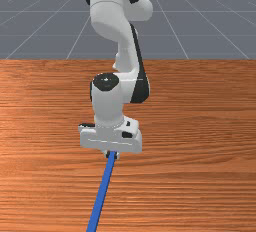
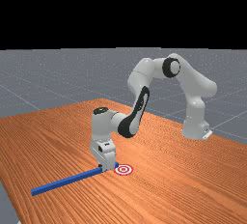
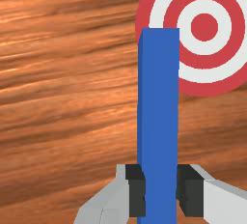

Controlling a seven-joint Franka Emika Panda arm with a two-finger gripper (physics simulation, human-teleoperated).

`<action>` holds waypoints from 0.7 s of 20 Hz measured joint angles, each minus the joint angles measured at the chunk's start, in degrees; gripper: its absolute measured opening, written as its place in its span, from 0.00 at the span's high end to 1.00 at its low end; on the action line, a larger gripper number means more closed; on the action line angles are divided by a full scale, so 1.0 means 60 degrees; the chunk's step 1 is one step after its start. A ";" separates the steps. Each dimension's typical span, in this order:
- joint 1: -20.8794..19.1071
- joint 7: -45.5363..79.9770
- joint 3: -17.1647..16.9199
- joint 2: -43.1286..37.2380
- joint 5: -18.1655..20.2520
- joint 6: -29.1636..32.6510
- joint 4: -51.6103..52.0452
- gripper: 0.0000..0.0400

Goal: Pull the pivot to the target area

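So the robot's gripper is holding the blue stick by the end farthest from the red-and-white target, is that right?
Not quite: the far view shows the gripper holding the blue stick near the end closest to the red-and-white target, not the farthest one. The rest is right.

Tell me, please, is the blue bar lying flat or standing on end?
Lying flat: in the far view, the blue bar stretches low along the table.

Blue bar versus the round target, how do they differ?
The blue bar is long and straight; the target is round. The bar is plain blue, the target ringed red and white. The bar runs between the fingers of the gripper; the target lies outside them.
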 joint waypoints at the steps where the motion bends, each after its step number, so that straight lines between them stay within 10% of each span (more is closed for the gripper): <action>1: -0.0046 0.0086 -0.0013 -0.0248 -0.0002 0.0239 -0.0493 0.76; 11: -0.1154 -0.0281 0.0367 -0.3097 -0.0040 0.3219 -0.6346 0.76; 14: -0.0526 0.0316 -0.0418 -0.3075 -0.0599 0.4804 -0.6834 0.76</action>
